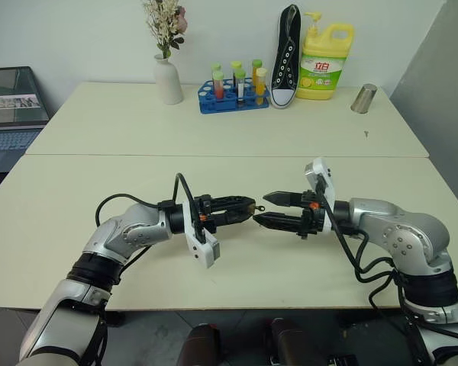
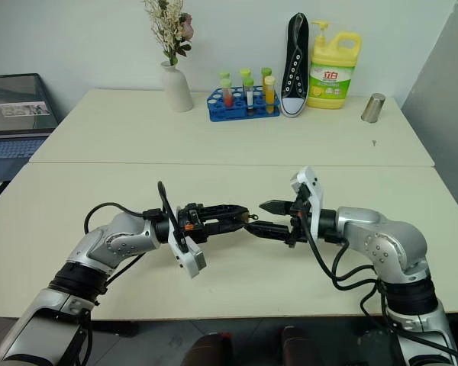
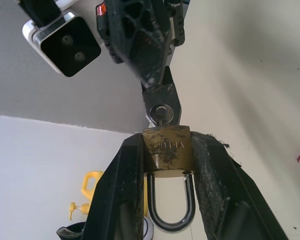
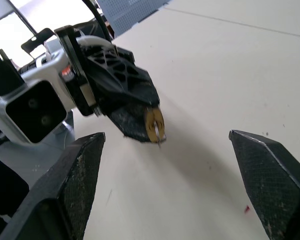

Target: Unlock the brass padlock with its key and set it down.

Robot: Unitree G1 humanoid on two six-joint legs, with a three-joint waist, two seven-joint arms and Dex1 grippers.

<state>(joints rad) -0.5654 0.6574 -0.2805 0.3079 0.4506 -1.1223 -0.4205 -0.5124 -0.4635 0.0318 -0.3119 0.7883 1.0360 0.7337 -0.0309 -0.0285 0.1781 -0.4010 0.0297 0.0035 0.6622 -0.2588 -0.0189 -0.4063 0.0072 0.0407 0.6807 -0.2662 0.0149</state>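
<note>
The left gripper (image 1: 248,206) pinches the brass padlock (image 3: 167,151) between its fingertips, key (image 3: 161,113) projecting toward the wide-open, empty right gripper (image 1: 266,209) just opposite, the nearer free hand.

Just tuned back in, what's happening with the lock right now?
The left gripper is clamped on the brass padlock, holding it up over the table with the key sticking out of its body. The shackle looks seated in the body, so it isn't visibly unlocked. The right gripper faces it from close by with its fingers spread, holding nothing.
</note>
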